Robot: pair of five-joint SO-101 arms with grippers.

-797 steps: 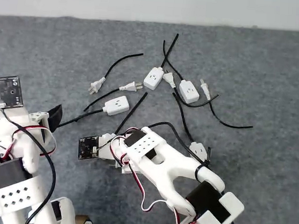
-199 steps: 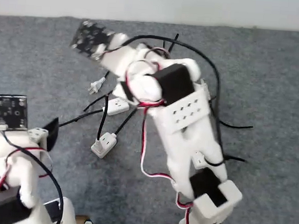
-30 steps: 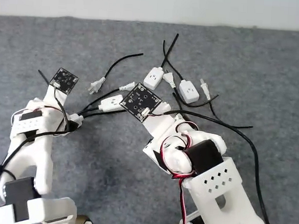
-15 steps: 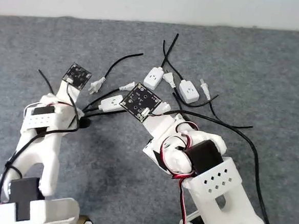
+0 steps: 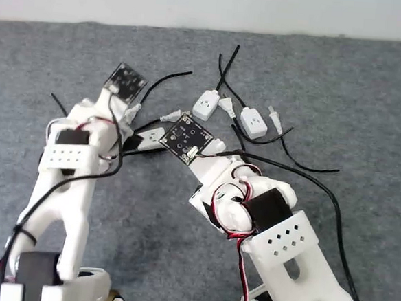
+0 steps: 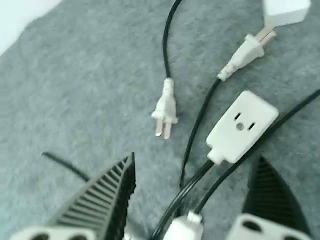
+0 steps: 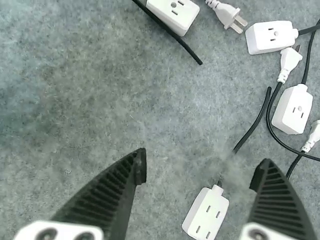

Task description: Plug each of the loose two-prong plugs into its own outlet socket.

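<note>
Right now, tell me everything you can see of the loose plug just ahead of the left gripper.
The plug is white moulded plastic with two bare metal prongs, unplugged. It lies flat on the grey carpet, prongs toward the left gripper, its black cord running away. Only the carpet touches it; the white socket lies apart beside it.

Tangled black cords (image 6: 186, 192) and a white rectangular plastic socket block (image 6: 242, 126) crowd the way ahead of the wide-spread left pincer (image 6: 195, 162). Bare grey felt worktop (image 7: 75, 90) lies before the spread right pincer (image 7: 202, 157), apart from one white oblong extension socket (image 7: 206, 214) near it.
</note>
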